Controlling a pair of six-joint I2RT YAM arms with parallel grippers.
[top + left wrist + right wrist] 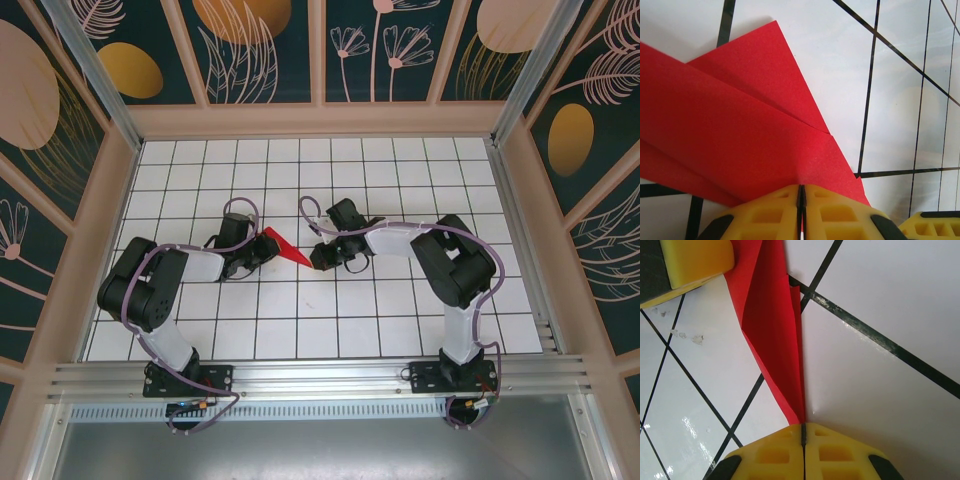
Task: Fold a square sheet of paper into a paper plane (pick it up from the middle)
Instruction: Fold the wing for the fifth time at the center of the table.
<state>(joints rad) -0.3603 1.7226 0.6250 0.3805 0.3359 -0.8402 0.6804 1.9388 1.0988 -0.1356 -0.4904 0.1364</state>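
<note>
Two arms: equally near, one gripping each end.
Paper plane: spans between both sets of jaws, long axis running gripper to gripper, low over the table.
Left gripper: jaws closed on the wide tail, paper fanning straight ahead.
Right gripper: jaws closed on the narrow nose tip.

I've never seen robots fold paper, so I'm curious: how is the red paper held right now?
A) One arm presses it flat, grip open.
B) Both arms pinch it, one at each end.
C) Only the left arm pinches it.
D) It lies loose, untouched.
B: in both wrist views yellow jaws are shut on the paper plane, the left arm at its wide end, the right arm at its point.
</note>
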